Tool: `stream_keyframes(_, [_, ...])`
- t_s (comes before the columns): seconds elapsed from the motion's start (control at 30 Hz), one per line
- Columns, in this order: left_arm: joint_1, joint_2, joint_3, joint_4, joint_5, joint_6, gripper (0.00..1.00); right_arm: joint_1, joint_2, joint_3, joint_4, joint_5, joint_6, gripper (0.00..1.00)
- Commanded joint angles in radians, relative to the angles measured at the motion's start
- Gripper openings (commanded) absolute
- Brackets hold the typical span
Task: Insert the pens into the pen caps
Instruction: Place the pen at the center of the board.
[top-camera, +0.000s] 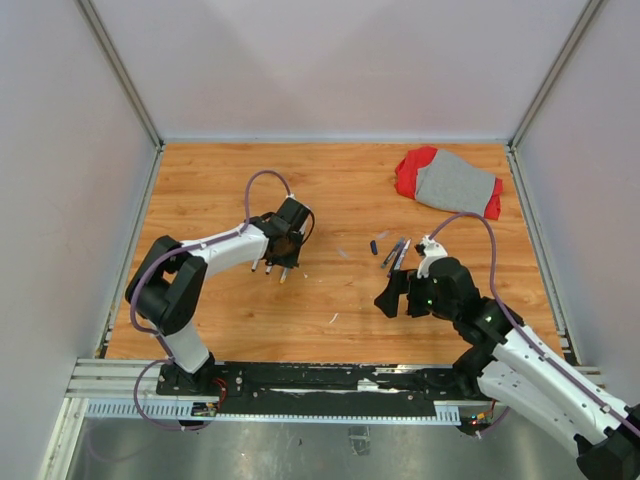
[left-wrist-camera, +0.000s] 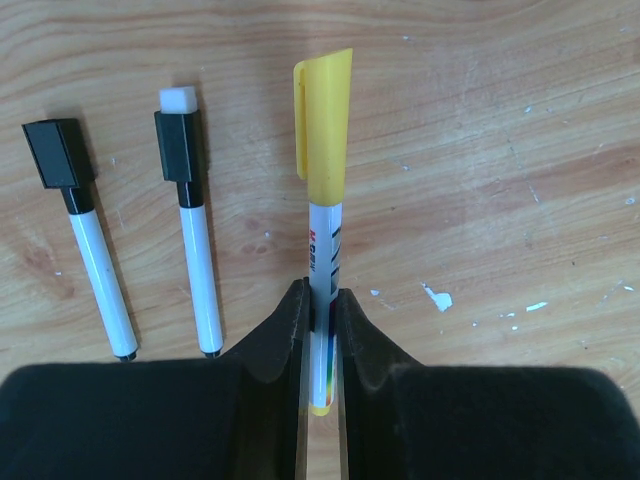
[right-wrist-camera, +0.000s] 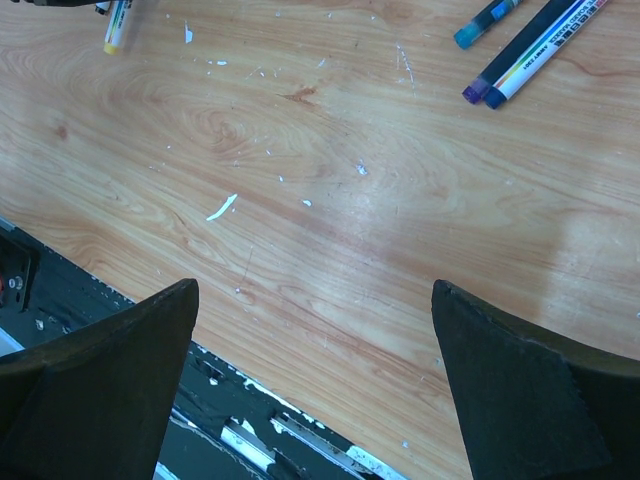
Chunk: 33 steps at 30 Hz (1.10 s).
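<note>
In the left wrist view my left gripper (left-wrist-camera: 320, 305) is shut on the white barrel of a pen with a yellow cap (left-wrist-camera: 323, 150), which points away from the jaws, low over the wood. To its left, two white pens with black caps (left-wrist-camera: 190, 220) (left-wrist-camera: 85, 240) lie side by side on the table. From above, the left gripper (top-camera: 284, 258) is left of centre. My right gripper (top-camera: 392, 297) stands open near the front, with nothing between its fingers (right-wrist-camera: 110, 370). Beyond it lie two dark pens (right-wrist-camera: 540, 50) and a short blue pen cap (right-wrist-camera: 485, 20).
A red and grey cloth (top-camera: 448, 182) lies at the back right. A small white scrap (right-wrist-camera: 222, 207) and paint flecks lie on the wood. The black rail (top-camera: 330, 380) runs along the table's near edge, just under the right gripper.
</note>
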Motion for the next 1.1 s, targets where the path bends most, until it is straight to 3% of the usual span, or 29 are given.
stream_keyframes(0.0, [0.007,0.033,-0.002,-0.013,-0.021,-0.011,0.02,-0.016,0.009,-0.003,-0.005,-0.013,0.013,1.0])
stream_keyframes(0.43, [0.014,0.082,0.01,-0.016,-0.006,-0.005,0.29,-0.016,0.024,0.017,-0.041,0.009,0.006,1.0])
stream_keyframes(0.73, [0.016,0.028,0.013,-0.021,0.007,-0.001,0.34,-0.016,0.021,0.043,-0.062,0.041,0.005,0.99])
stream_keyframes(1.07, [0.018,-0.147,-0.005,0.045,0.076,0.001,0.41,-0.015,-0.009,0.062,-0.101,0.167,0.024,0.99])
